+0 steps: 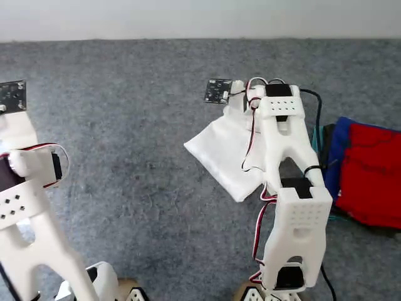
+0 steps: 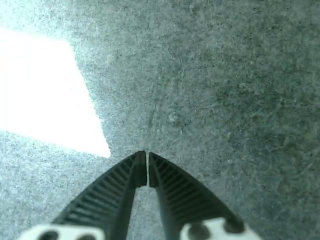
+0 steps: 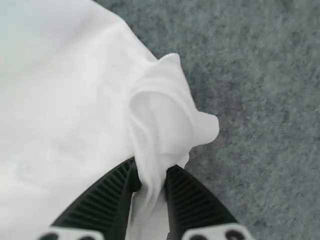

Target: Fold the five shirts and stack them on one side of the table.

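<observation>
A white shirt (image 1: pixel 219 153) lies partly folded on the grey carpeted table (image 1: pixel 138 125), right of the middle. My right gripper (image 3: pixel 150 180) is shut on a bunched fold at the shirt's (image 3: pixel 75 115) edge; in the high view it sits at the shirt's far corner, under the right arm's wrist (image 1: pixel 279 103). At the table's right side, a red shirt (image 1: pixel 376 175) rests on a blue one (image 1: pixel 341 147). My left gripper (image 2: pixel 147 167) is shut with nothing in it, just above bare carpet, beside a bright patch of light (image 2: pixel 40 95).
The left arm (image 1: pixel 25 207) stands at the table's left edge, the right arm (image 1: pixel 294 207) between the white shirt and the stack. Dark cables (image 1: pixel 316 119) run beside the right arm. Bare carpet lies between the two arms.
</observation>
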Available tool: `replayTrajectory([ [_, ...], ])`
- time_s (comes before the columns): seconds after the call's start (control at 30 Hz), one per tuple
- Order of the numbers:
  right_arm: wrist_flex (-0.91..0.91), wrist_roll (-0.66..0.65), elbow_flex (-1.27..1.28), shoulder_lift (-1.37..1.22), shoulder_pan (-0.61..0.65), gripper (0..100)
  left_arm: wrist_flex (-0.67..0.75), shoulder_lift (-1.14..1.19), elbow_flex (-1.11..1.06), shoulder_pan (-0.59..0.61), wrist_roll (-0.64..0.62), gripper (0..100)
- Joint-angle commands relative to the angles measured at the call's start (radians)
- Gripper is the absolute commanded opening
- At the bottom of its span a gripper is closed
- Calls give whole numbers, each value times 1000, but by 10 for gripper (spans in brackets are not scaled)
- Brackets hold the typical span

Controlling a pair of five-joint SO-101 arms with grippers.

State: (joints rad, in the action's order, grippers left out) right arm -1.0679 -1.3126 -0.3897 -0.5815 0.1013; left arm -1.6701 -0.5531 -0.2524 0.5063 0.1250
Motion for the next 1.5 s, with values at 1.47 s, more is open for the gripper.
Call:
replayTrajectory([
  [1.47, -191, 2010, 89, 71, 36, 475, 23, -25, 7, 3, 132, 15],
])
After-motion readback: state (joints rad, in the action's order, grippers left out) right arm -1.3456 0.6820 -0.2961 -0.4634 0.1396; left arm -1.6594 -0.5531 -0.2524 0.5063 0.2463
